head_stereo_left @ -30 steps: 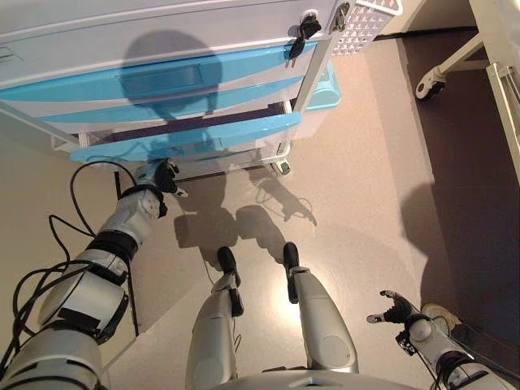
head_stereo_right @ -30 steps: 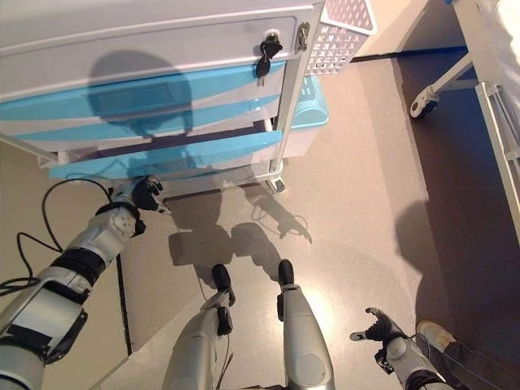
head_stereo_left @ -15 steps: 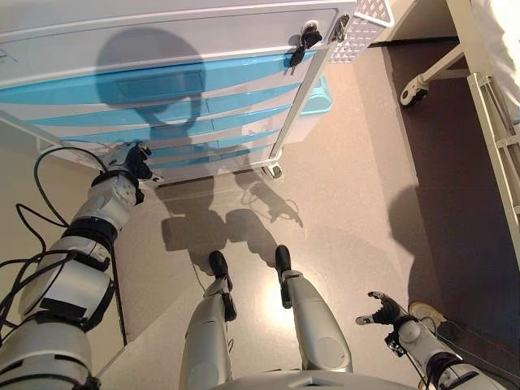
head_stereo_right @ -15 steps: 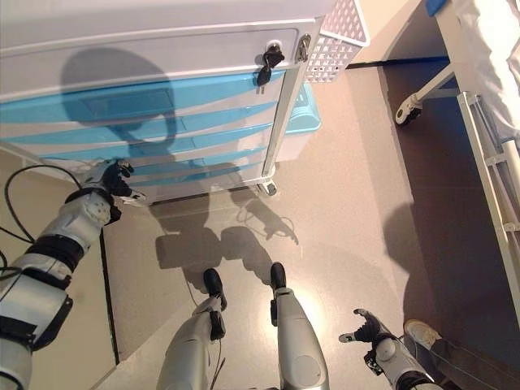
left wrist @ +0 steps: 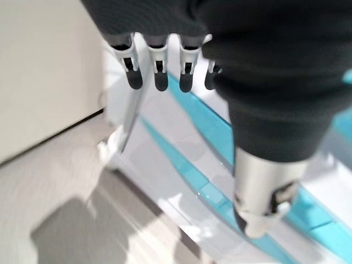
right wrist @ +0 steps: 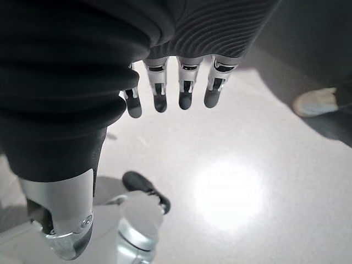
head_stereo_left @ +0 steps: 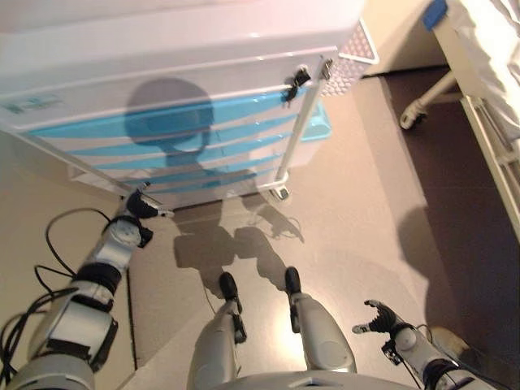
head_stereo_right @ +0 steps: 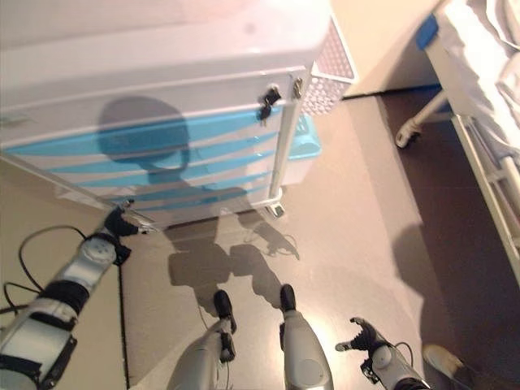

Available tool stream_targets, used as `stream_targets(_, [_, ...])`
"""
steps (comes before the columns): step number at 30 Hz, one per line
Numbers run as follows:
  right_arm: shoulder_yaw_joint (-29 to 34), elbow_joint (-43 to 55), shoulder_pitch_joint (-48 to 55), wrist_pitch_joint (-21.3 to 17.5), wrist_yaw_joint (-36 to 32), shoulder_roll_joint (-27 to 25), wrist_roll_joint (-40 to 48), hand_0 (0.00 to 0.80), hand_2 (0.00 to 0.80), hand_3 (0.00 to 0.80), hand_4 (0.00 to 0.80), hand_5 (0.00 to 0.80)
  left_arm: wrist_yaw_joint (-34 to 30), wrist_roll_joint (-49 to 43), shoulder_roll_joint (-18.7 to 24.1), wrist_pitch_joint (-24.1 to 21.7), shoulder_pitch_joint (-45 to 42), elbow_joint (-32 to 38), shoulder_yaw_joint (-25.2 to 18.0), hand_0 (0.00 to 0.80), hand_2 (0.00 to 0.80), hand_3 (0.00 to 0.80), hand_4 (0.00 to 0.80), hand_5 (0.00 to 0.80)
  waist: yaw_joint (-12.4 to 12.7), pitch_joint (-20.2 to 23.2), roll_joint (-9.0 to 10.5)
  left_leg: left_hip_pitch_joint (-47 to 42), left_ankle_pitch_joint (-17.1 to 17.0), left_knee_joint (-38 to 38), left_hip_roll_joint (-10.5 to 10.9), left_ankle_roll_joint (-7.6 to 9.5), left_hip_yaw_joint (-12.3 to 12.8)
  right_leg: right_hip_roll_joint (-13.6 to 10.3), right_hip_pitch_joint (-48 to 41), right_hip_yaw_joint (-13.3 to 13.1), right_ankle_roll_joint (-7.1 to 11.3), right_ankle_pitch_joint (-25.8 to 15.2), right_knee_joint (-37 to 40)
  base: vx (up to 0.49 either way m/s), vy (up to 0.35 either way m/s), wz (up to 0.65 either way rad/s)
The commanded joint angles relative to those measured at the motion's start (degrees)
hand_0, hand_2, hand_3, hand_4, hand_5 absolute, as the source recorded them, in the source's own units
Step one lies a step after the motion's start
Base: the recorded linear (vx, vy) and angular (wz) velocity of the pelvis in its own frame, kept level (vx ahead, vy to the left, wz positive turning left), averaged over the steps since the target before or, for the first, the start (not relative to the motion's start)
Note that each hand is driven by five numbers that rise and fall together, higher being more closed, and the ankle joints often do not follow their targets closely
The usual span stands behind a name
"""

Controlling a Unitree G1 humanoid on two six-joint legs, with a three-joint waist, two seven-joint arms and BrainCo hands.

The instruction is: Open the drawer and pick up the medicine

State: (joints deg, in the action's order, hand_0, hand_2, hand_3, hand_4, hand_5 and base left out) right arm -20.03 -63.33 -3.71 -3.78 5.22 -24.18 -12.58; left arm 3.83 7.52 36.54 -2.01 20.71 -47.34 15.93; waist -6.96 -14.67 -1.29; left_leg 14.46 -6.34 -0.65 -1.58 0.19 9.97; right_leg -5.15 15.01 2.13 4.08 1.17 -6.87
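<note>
The white cart [head_stereo_left: 162, 49] has several blue drawer fronts [head_stereo_left: 187, 134], all lying flush with its face. My left hand [head_stereo_left: 140, 205] is low by the cart's bottom left corner, fingers relaxed and holding nothing. The left wrist view shows its fingertips [left wrist: 159, 80] a short way off the blue fronts [left wrist: 209, 181]. My right hand [head_stereo_left: 382, 318] hangs open over the floor at the lower right, far from the cart. No medicine shows in any view.
Keys [head_stereo_left: 292, 81] hang at the cart's top right corner. A white mesh basket [head_stereo_left: 349, 69] hangs on its right side. A bed frame [head_stereo_left: 487, 122] with a caster [head_stereo_left: 409, 120] stands at the right. A person's shoe [right wrist: 313, 103] is near my right hand.
The whole view has shifted. A lower drawer that stood out from the cart one second ago is now flush. My left hand stays open by the cart's lower left.
</note>
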Motion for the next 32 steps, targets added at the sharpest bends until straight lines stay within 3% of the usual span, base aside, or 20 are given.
stream_targets(1, [1.04,-0.93,0.75,0.91,-0.01,-2.65,-2.53,0.0,0.0,0.0,0.0,0.0,-3.08,6.75,2.31,-2.76,-1.26,2.34,-3.53,0.0,0.0,0.0,0.0,0.0,1.56,1.26,1.45,-0.67,3.69,1.7,2.08,-1.33,-2.27,-1.04,2.46,0.9,1.75,-6.24,2.25,0.047,-0.068,0.28])
stream_targets(6, [2.56,-2.59,0.87,1.14,0.01,-2.53,-2.89,0.0,0.0,0.0,0.0,0.0,-4.78,9.37,1.16,-3.27,-8.97,6.82,-6.57,0.0,0.0,0.0,0.0,0.0,2.89,2.98,0.74,-4.66,2.01,-1.56,1.24,-2.15,-4.15,-0.39,-2.13,3.77,1.29,-5.17,3.79,0.062,-0.11,0.35])
stream_targets(11, [3.86,-3.26,1.62,1.23,-0.12,-1.69,-2.96,0.0,0.0,0.0,0.0,0.0,-4.5,9.76,-4.31,-2.9,-14.08,6.21,-9.55,0.0,0.0,0.0,0.0,0.0,3.82,5.52,1.11,-7.76,2.75,-0.98,0.36,-2.55,-4.95,0.21,-6.4,5.31,0.87,-4.02,4.84,0.064,-0.08,0.19])
stream_targets(12, [4.66,-3.6,1.59,1.26,0.09,-0.99,-2.46,0.0,0.0,0.0,0.0,0.0,-3.62,8.84,-7.27,-2.97,-15.86,4.39,-11.02,0.0,0.0,0.0,0.0,0.0,4.32,6.7,1.32,-8.99,3.57,-0.09,0.2,-2.59,-4.96,0.45,-8.24,5.46,0.69,-3.42,5.18,0.044,-0.039,0.11])
stream_targets(17, [6.11,-3.84,2.09,1.14,0.62,0.46,-0.76,0.0,0.0,0.0,0.0,0.0,-1.56,6.07,-12.96,-2.71,-19.3,-3.17,-13.52,0.0,0.0,0.0,0.0,0.0,5.01,9.17,1.63,-12.31,5.05,0.96,-0.02,-2.51,-4.69,0.83,-12.24,5.28,0.54,-2.43,5.87,0.073,-0.025,0.02])
stream_targets(23, [7.51,-4.31,2.96,0.57,0.48,3.11,4.22,0.0,0.0,0.0,0.0,0.0,-0.02,0.05,-16.61,-2.11,-20.63,-12.0,-12.83,0.0,0.0,0.0,0.0,0.0,5.22,11.74,1.88,-15.68,4.4,-1.76,-0.22,-2.69,-4.35,1.4,-14.99,5.65,0.43,-1.9,6.61,0.028,-0.002,-0.02])
stream_targets(27, [10.37,-7.99,3.65,0.07,-1.61,6.74,14.01,0.0,0.0,0.0,0.0,0.0,1.57,-3.14,-19.6,-1.44,-21.47,-18.75,-12.08,0.0,0.0,0.0,0.0,0.0,5.71,13.61,2.64,-17.14,4.43,-2.55,0.04,-2.54,-4.61,1.61,-16.71,6.06,0.46,-2.05,7.93,0.018,-0.002,0.01])
stream_targets(32, [10.58,-10.71,3.85,0.31,-2.28,8.54,15.86,0.0,0.0,0.0,0.0,0.0,1.17,-4.9,-21.6,-0.86,-22.27,-23.31,-11.2,0.0,0.0,0.0,0.0,0.0,6.24,14.44,3.1,-18.09,4.79,-2.69,0.44,-2.26,-4.65,1.5,-17.87,5.89,0.59,-2.4,8.93,0.014,-0.004,0.0])
